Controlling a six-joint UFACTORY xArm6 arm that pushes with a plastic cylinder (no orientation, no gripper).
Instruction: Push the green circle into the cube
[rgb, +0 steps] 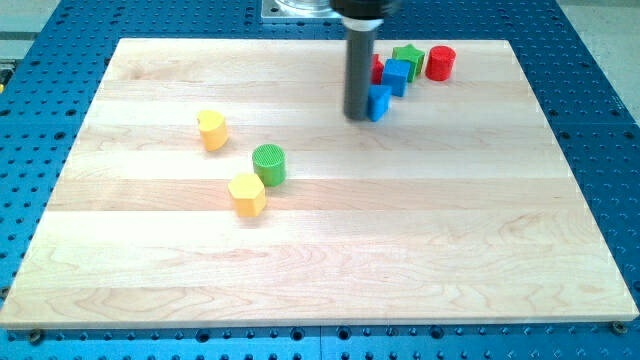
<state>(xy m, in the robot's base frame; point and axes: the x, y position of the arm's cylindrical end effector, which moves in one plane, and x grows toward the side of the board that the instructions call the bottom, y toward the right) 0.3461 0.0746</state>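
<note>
The green circle (268, 163) stands left of the board's middle, touching a yellow hexagon (246, 194) at its lower left. A blue cube (397, 76) sits near the view's top, right of centre. A second small blue block (379, 102) lies just below and left of it. My tip (357, 115) is at the left side of that small blue block, touching or nearly touching it. The tip is far up and to the right of the green circle.
A green star (407, 56) and a red cylinder (440, 63) stand by the cube at the top. A red block (377, 69) is partly hidden behind the rod. A yellow heart-like block (211, 129) sits at the left.
</note>
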